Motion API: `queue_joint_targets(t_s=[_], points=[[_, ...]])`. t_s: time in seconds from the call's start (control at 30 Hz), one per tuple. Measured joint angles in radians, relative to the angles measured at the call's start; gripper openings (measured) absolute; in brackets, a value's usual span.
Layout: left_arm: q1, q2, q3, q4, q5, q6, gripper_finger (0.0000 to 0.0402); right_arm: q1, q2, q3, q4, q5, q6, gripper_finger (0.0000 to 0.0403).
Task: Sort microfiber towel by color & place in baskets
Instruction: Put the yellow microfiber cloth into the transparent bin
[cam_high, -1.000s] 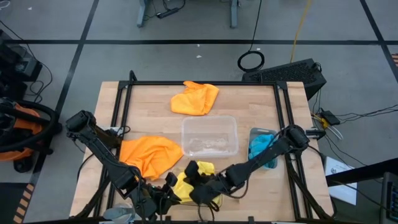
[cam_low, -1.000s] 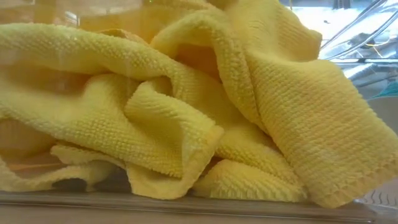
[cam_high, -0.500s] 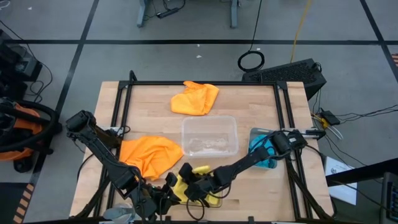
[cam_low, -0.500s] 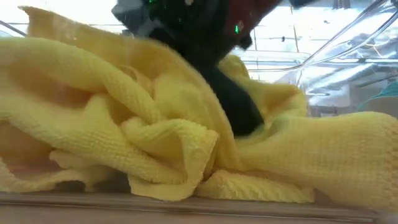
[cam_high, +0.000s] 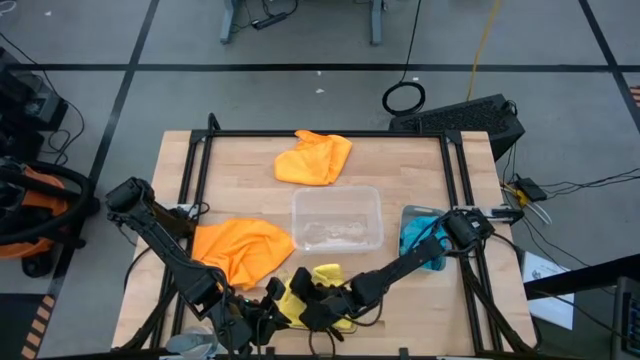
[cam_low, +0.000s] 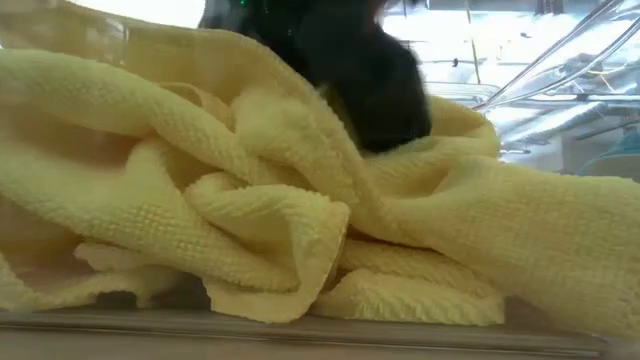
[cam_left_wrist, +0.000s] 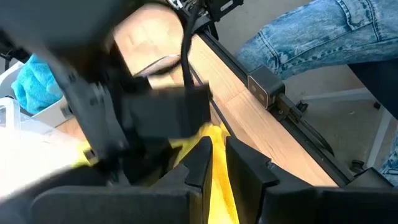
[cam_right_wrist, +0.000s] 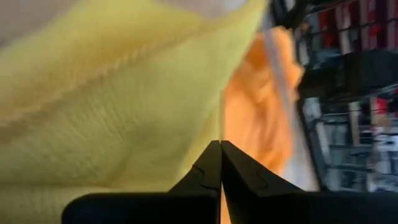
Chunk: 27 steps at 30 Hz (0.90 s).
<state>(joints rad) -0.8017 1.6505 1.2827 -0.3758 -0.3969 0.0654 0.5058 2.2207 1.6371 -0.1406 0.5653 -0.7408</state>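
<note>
A crumpled heap of yellow towel (cam_high: 318, 285) (cam_low: 250, 220) lies at the table's near edge, behind a clear rim (cam_low: 300, 328). My right gripper (cam_high: 318, 305) (cam_right_wrist: 219, 144) is shut and sunk among its folds; it shows dark in the low view (cam_low: 375, 85). My left gripper (cam_high: 268, 305) (cam_left_wrist: 217, 146) sits at the heap's left side with yellow cloth between its fingers. One orange towel (cam_high: 240, 250) lies left of the heap, and another (cam_high: 315, 158) lies near the far edge. A blue towel (cam_high: 420, 235) sits in a tub on the right. My left gripper has yellow towel cloth (cam_left_wrist: 219, 177) pinched between its two fingers at the heap's left side; the cloth runs along the gap and spreads out past the tips. Edge or fold, I cannot tell. My right gripper's shut fingertips (cam_right_wrist: 214, 158) lie against the yellow towel's top (cam_right_wrist: 124, 112), slanting down from the table's right. Nothing shows between them.
An empty clear tub (cam_high: 337, 218) stands mid-table. The greyish tub (cam_high: 412, 215) with the blue towel is at the right. A black frame rail (cam_high: 330, 135) runs around the table. A person's jeans-clad legs (cam_left_wrist: 311, 37) show beyond the table's edge.
My right gripper came down into the yellow heap, moving toward the table's left, then drew back a little to the right. The towel's tall right-hand fold has sunk, and the heap lies lower and flatter than before.
</note>
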Motion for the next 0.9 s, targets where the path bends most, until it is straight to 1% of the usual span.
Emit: queue_joint_targets(t_s=[0.2,0.3,0.37,0.43,0.47,0.53,0.6,0.67,0.77,0.9], points=[[0.0,0.0,0.0,0.0,0.0,-0.001,0.0054,0.046,-0.063,0.0,-0.006,0.036,-0.033,0.0],[0.0,0.0,0.0,0.0,0.0,-0.003,0.0054,0.075,-0.096,0.0,-0.037,0.144,-0.015,0.0],[0.0,0.0,0.0,0.0,0.0,-0.003,0.0054,0.092,-0.119,0.0,-0.061,0.22,0.069,0.0],[0.0,0.0,0.0,0.0,0.0,-0.003,0.0054,0.104,-0.149,0.001,-0.093,0.255,0.22,0.0],[0.0,0.0,0.0,0.0,0.0,-0.003,0.0054,0.107,-0.167,0.007,-0.124,0.252,0.306,0.0],[0.0,0.0,0.0,0.001,0.0,-0.002,0.0054,0.11,-0.199,0.022,-0.204,0.211,0.478,0.0],[0.0,0.0,0.0,0.001,0.0,0.0,0.0054,0.11,-0.218,0.031,-0.279,0.142,0.651,0.0],[0.0,0.0,0.0,0.001,0.0,0.0,0.0054,0.107,-0.222,0.031,-0.345,0.078,0.78,0.0],[0.0,0.0,0.0,0.001,0.0,0.0,0.0054,0.101,-0.205,0.029,-0.419,0.043,0.909,0.0],[0.001,0.0,0.0,0.005,0.0,0.0,0.0054,0.082,-0.145,0.029,-0.468,-0.002,0.99,0.0]])
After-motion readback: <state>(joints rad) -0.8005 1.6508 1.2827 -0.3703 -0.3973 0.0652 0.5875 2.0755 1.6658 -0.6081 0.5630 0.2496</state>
